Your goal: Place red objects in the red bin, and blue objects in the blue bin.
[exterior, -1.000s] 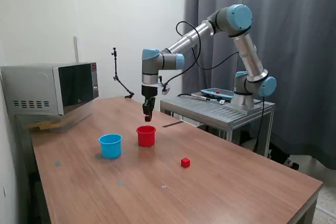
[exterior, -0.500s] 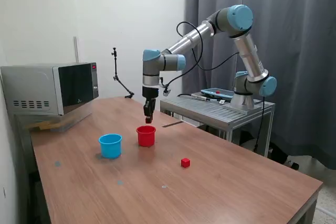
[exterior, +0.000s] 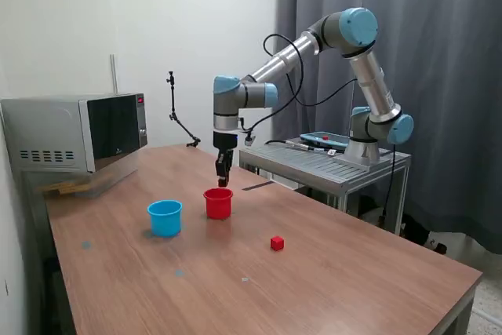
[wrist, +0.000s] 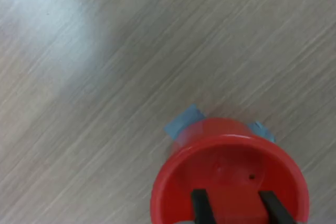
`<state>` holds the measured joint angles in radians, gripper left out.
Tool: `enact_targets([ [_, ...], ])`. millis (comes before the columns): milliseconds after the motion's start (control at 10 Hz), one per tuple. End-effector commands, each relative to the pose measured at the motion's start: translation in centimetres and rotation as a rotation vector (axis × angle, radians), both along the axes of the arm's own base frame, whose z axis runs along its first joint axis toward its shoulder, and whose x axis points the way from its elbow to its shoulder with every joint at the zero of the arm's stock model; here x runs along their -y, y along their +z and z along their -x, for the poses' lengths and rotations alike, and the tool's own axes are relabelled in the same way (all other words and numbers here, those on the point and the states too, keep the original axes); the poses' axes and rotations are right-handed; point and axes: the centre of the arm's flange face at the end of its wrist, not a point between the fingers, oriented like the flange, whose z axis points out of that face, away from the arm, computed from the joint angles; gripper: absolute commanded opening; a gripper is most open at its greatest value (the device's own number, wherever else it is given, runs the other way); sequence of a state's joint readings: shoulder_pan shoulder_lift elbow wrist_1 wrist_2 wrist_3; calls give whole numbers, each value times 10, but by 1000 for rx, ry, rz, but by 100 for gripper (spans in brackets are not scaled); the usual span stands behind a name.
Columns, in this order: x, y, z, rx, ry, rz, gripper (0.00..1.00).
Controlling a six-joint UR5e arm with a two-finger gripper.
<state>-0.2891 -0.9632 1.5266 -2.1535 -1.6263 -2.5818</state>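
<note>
- Sinking a little over the last second, the two-finger gripper [exterior: 223, 180] now hangs just above the small round red plastic cup [exterior: 219, 202], a touch further toward the exterior view's right than before; nothing else on the table has shifted.
- Its two dark fingers [wrist: 199, 207] stand apart in the wrist view, with the cup's open mouth directly beneath them and a red cube held between them.
- One small solid red cube [exterior: 277, 243] lies on the wooden table [exterior: 353, 288], well apart from the gripper, toward the exterior view's right and nearer the camera. That offset is probably what the coming reach turns on.
- A small round light blue plastic cup [exterior: 165, 217] stands just beside the red one, on the exterior view's left.
- No dark blue cubes show anywhere; whether either cup holds cubes cannot be told, since the red cup's floor is partly cut off in the wrist view.
- Pale blue patches [wrist: 182, 122] peek from under the red cup's base; what they are is unclear.
</note>
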Motion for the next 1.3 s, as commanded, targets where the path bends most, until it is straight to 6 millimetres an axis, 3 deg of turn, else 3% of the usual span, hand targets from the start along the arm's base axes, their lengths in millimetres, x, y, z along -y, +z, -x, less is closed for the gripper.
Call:
enact_targets([
  [0,2,-1,0,3,14,1,100],
  [300,3,-4,-2,11,20,3,100],
  [400,18,-5,-2,12,42,4,100],
  [500,57,0,2,5,100,1,100],
  [700,186,11,-4,-13,291,-1,100],
  [800,238,9,-15,-7,418,18,100],
  [900,271,7,-26,-3,534,60,100],
  [1000,279,0,-35,10,597,90,100],
  [1200,267,-12,-40,35,801,115,100],
])
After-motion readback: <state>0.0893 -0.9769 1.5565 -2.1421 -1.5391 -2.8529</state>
